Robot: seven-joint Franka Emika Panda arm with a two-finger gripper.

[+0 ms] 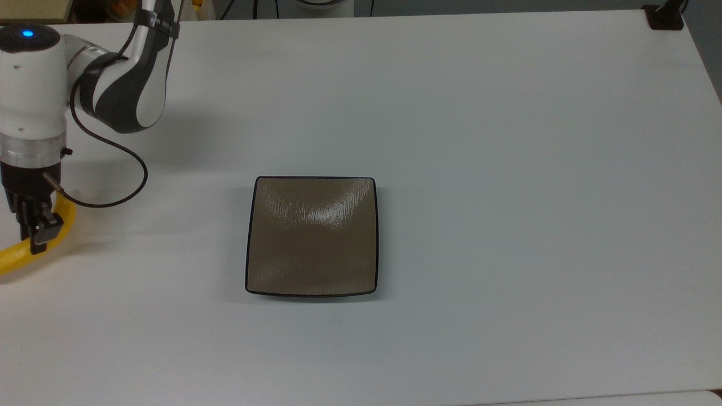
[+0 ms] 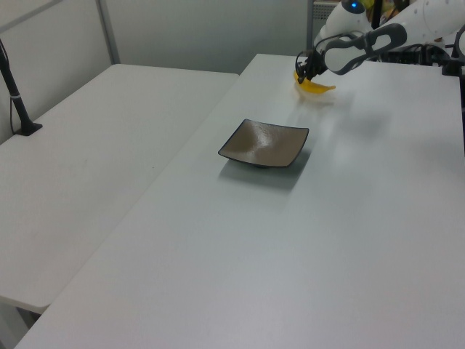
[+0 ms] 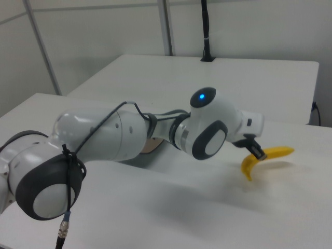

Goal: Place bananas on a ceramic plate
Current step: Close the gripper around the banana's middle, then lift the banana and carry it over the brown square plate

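We see the gripper [image 1: 35, 239] clamped on the banana [image 1: 14, 254], held off the white table [image 1: 507, 169] at the top view's left edge. The ceramic plate [image 1: 312, 237] sits bare mid-table, well apart from both. A black cable [image 1: 113, 175] loops off the wrist; a black post base [image 1: 665, 17] occupies the top view's upper right corner.

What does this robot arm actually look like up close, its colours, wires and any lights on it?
The arm is made of rounded glossy white shells with dark grey bands at the joints. A small blue light glows on the round wrist housing. A thin black cable loops loosely along the outside. A silver metal ring sits above the small black gripper, which has two blocky fingers.
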